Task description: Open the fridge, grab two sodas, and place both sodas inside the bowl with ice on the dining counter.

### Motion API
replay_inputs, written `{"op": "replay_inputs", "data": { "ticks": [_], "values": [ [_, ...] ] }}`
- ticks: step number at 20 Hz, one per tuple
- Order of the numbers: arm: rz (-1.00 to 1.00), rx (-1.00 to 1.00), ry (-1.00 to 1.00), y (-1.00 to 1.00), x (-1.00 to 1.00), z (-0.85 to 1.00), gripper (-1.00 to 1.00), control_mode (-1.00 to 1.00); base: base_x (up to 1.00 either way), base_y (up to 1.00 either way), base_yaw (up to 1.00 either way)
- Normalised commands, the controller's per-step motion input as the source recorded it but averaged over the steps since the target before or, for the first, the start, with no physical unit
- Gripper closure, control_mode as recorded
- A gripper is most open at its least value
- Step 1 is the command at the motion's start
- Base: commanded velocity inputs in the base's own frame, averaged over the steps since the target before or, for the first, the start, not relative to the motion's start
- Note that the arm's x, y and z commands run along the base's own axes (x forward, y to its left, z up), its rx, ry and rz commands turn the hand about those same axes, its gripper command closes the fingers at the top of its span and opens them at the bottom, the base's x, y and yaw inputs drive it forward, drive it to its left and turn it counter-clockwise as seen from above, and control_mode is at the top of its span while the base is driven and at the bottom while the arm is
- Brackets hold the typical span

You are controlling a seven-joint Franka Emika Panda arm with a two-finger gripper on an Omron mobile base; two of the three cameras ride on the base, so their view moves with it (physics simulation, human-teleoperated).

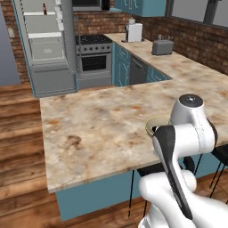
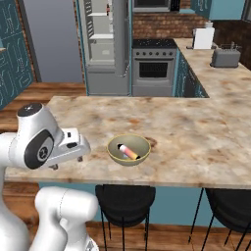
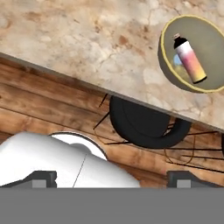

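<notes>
No text, label, brand or number can be read on anything here.

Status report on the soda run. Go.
Gripper open, empty, above the dining counter edge. Pink soda lying in the bowl; cola bottle on a shelf of the open fridge. Stool under the counter edge.

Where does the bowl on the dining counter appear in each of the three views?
Left base view: bowl, right of centre, mostly hidden behind the arm.
Right base view: bowl, centre, near the counter's front edge.
Hand view: bowl, upper right, holding a pink soda bottle.
Shared landmark: the dining counter.
</notes>
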Motion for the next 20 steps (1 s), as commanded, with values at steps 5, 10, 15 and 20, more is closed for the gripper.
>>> {"op": "replay_inputs", "data": {
  "ticks": [5, 10, 15, 20],
  "values": [
    [0.00, -0.05, -0.02, 0.01, -0.19, -0.25, -1.00, 1.00, -0.40, 0.09, -0.01],
    [0.00, 0.00, 0.00, 0.00, 0.00, 0.00, -1.00, 1.00, -0.98, 0.94, -0.13],
    [0.00, 0.00, 0.00, 0.00, 0.00, 0.00, -1.00, 1.00, -0.74, 1.00, -0.14],
    [0.00, 0.00, 0.00, 0.00, 0.00, 0.00, -1.00, 1.00, -0.12, 1.00, -0.05]
  ]
}}
